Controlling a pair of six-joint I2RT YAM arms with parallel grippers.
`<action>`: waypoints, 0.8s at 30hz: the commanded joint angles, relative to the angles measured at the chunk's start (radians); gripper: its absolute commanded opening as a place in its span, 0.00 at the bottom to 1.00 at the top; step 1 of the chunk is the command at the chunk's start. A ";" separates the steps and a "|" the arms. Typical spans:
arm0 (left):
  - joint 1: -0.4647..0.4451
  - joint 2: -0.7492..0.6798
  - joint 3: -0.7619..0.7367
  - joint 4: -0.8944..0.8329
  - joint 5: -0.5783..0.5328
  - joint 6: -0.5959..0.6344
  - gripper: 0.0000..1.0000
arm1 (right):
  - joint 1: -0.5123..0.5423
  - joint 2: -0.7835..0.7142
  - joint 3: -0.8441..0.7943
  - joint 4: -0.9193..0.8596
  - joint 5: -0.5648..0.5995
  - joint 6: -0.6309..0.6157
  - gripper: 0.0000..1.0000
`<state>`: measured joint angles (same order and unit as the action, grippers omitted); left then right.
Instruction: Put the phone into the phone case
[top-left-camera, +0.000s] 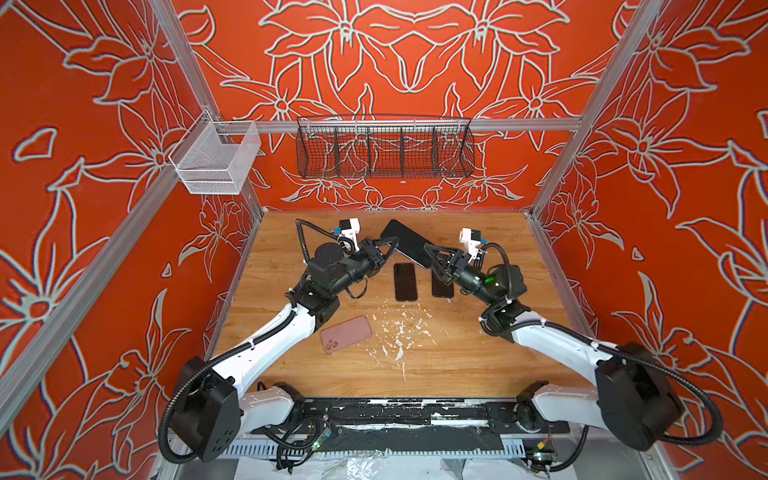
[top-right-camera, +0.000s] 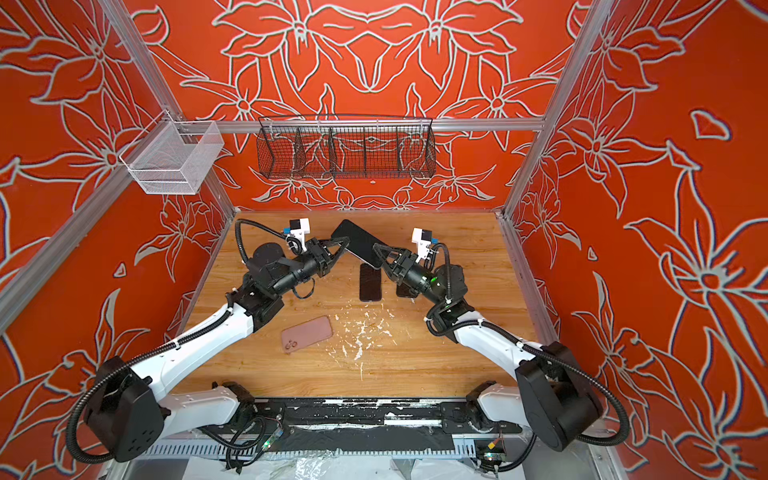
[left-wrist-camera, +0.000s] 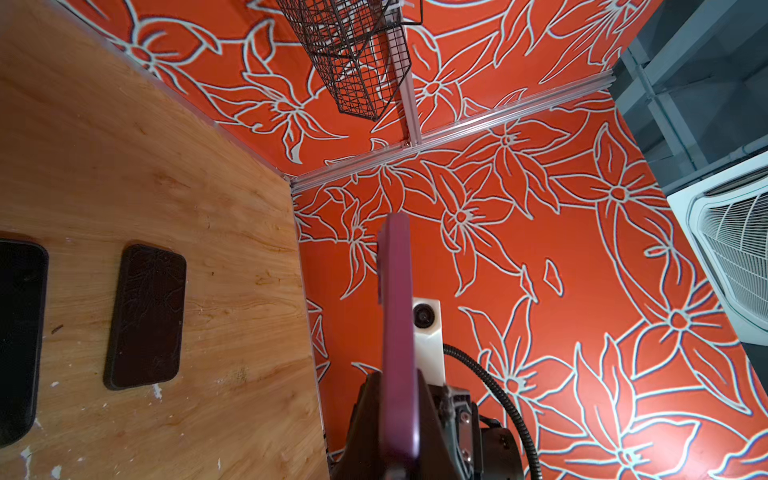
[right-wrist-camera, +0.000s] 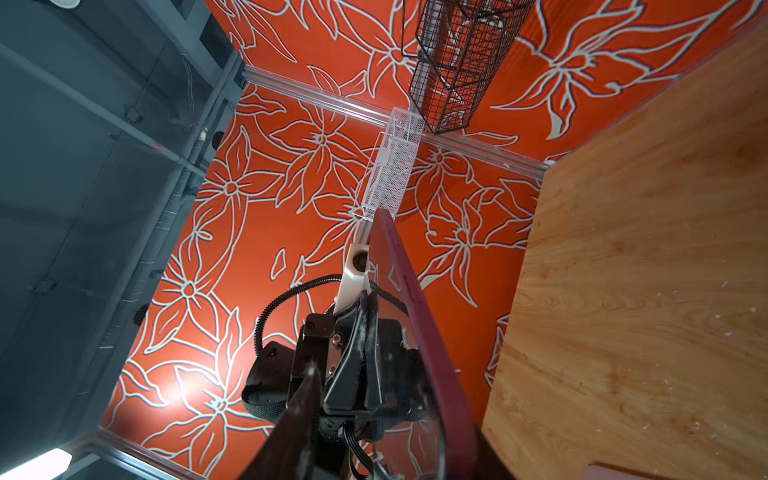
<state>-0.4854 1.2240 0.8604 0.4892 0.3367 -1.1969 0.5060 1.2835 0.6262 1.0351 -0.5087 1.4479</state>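
Dark case (top-left-camera: 405, 281) flat on worktop (top-left-camera: 478, 345) beneath both end effectors; pink case (top-left-camera: 346, 333) well apart | phone (top-left-camera: 405, 243) aloft between them | left end effector (top-left-camera: 390, 245) clenched on it | right end effector (top-left-camera: 430, 261) straddles it, grip unclear

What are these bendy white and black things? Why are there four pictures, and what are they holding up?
They are two robot arms, each ending in a pincer. Two pictures look down from a camera high above. Two come from small cameras on the arms' wrists, so they look tilted. The left pincer is shut on a phone with a purple edge, held up in the air. The right pincer has its jaws around the phone's other end, with a gap showing. On the wooden table lie a pink phone case, a dark slab and a second dark slab: phones or cases, I can't tell.
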 joint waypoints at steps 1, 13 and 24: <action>-0.009 -0.010 0.020 0.055 0.010 0.012 0.00 | 0.007 0.022 0.042 0.106 -0.009 0.044 0.36; -0.008 -0.023 0.016 0.050 0.019 0.020 0.00 | 0.004 0.054 0.058 0.088 -0.010 0.027 0.06; -0.007 -0.151 0.059 -0.346 -0.101 0.163 0.88 | -0.063 -0.047 0.011 -0.095 -0.021 -0.074 0.00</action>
<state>-0.4900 1.1446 0.8677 0.3431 0.3050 -1.1198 0.4690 1.3083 0.6468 0.9825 -0.5205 1.4315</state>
